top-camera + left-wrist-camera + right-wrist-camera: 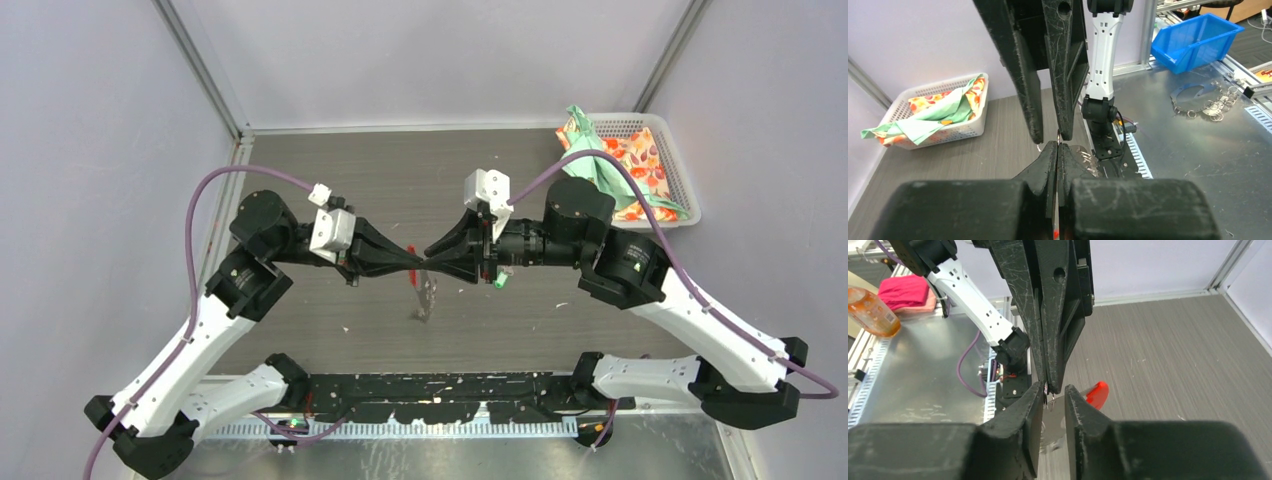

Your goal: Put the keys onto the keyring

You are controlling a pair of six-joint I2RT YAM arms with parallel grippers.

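Gripping the keyring (1096, 394) in tightly clenched jaws above the table's centre, the left gripper (1057, 146) presents it to the right gripper (1053, 390), whose jaws stand narrowly parted around its metal; a regrasp appears in hand, next requiring square closure without slip.

- Left claw (410, 266) and right claw (430, 258) meet tip to tip above the middle of the bench (400, 180), with no passage between them.
- The keyring (426, 298) hangs from the left claw's closed tips and blocks the space directly beneath.
- Bare bench runs behind both arms to the back wall.
- A white basket (672, 165) of cloth fills the back right corner, close behind the right arm's elbow.
- An open strip lies between keyring and arm bases.
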